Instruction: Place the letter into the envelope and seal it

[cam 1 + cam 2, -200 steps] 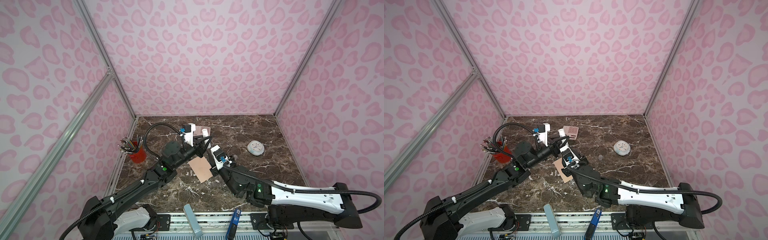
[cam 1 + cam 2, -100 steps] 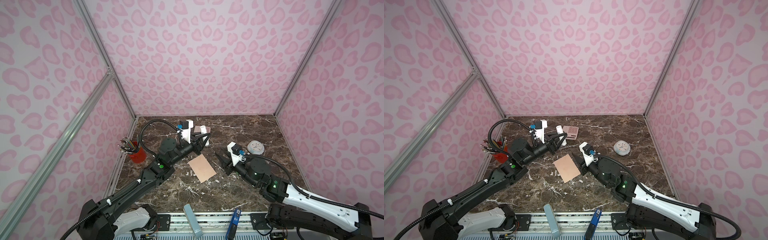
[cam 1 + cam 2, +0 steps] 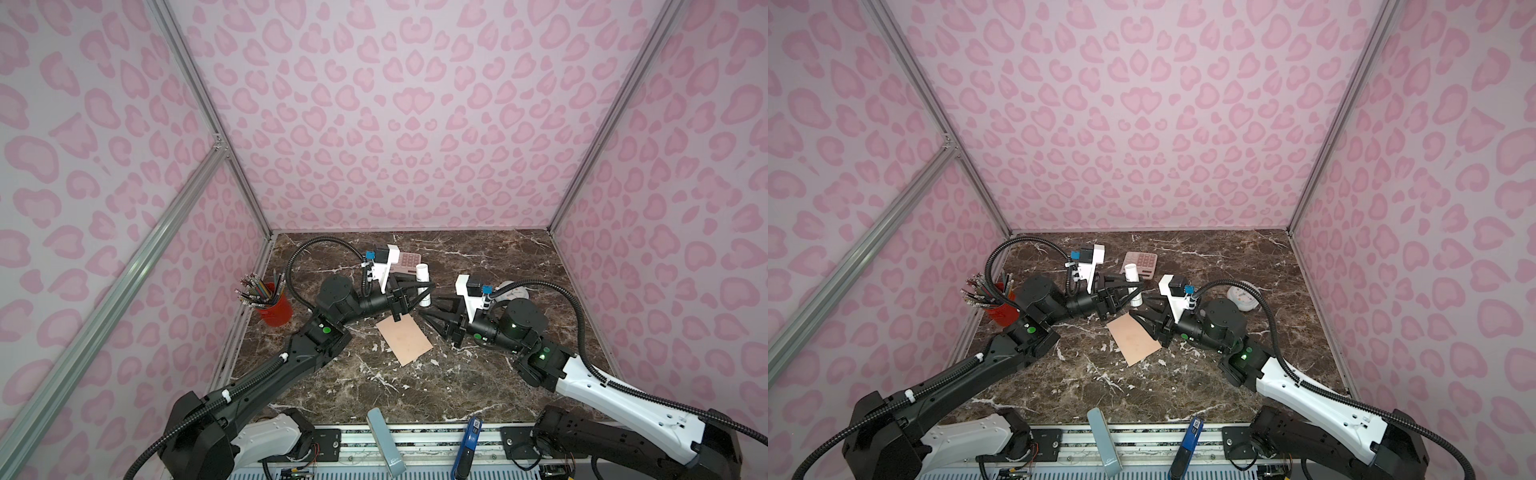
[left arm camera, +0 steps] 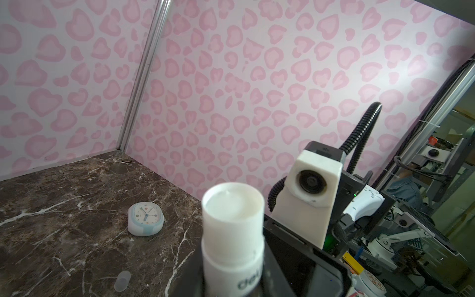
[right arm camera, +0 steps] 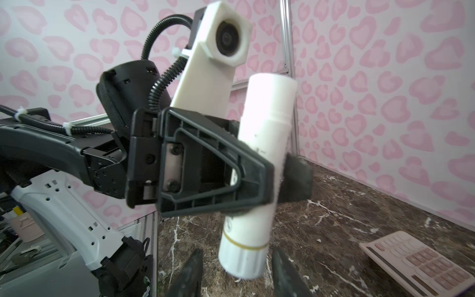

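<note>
Though beside right gripper (image 3: 427, 308), envelope (image 3: 405, 337): 2 near edges unobstructed.

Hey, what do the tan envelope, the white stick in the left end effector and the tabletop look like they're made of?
The envelope: matte peach-tan paper, thin and lying flat. The white stick: likely smooth plastic, faintly glossy, with a ribbed end knob and printed gold ring. The tabletop: dark brown stone look with white veins; real marble or printed laminate, cannot tell.

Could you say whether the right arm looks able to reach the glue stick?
Probably yes: the open right gripper points at the free lower end of the glue stick, nothing between; the left gripper clamps its middle.
</note>
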